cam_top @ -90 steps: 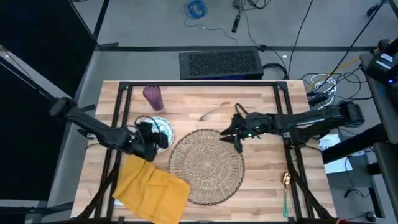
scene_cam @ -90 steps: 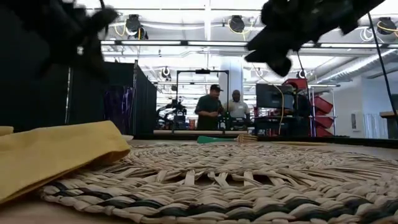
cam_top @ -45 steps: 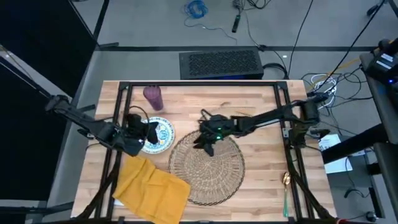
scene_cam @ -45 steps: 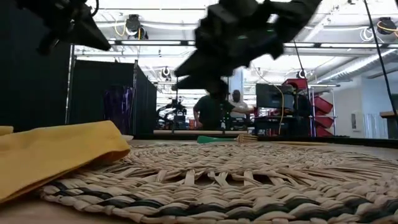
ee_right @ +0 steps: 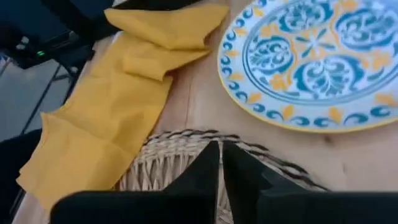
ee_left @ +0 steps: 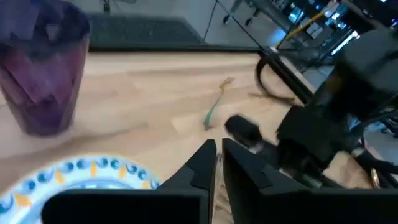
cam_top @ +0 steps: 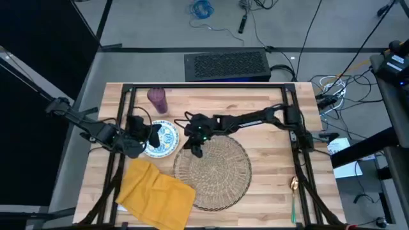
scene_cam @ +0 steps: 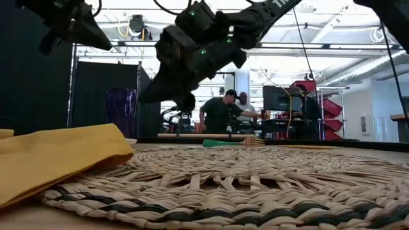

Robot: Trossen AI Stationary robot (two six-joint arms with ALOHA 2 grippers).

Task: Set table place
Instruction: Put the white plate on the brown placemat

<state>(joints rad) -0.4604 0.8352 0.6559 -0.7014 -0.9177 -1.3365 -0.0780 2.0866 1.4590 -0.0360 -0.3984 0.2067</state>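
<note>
Since the earlier frames the right claw (cam_top: 195, 144) has travelled far across the desk (cam_top: 255, 108) and now hangs over the woven mat's (cam_top: 214, 169) edge near the patterned plate (cam_top: 163, 137), its fingers clenched together. The left claw (cam_top: 153, 132) is at the plate's other side, also clenched, holding nothing. The yellow napkin (cam_top: 156, 191) lies beside the mat, the purple tumbler (cam_top: 157, 99) behind the plate.

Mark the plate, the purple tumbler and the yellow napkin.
plate (cam_top: 163, 138): high view, its patterned centre.
purple tumbler (cam_top: 157, 99): high view, its side wall.
yellow napkin (cam_top: 155, 190): high view, middle of the cloth.
</note>
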